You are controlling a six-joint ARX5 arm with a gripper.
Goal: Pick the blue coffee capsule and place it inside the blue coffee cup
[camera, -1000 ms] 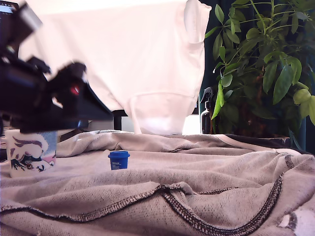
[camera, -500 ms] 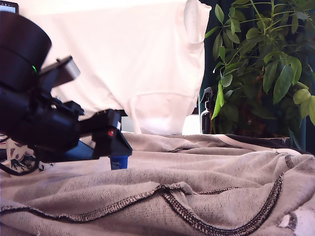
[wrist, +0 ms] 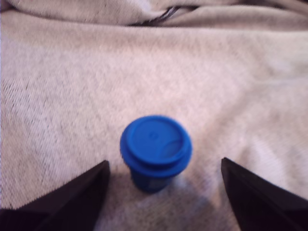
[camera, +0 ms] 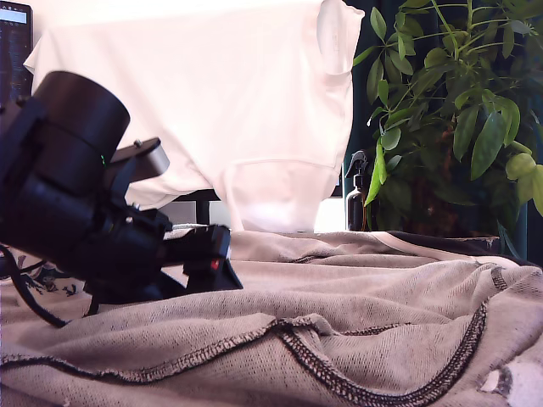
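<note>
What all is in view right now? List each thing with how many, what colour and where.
blue coffee capsule: one, deep blue, upright on the cloth; hidden behind the arm in the exterior view.
blue coffee cup: one, cream with a dark picture, mostly hidden behind the arm at the exterior view's left.
grey cloth: one, grey with dark stitched seams, rumpled across the whole surface.
white garment: one, white, hanging behind.
plant: one, green, at the exterior view's right.
spray bottle: one, dark, beside the plant.
arm: one, black, low at the exterior view's left.
hand: one, black, open, a finger on either side of the capsule, not touching it.
</note>
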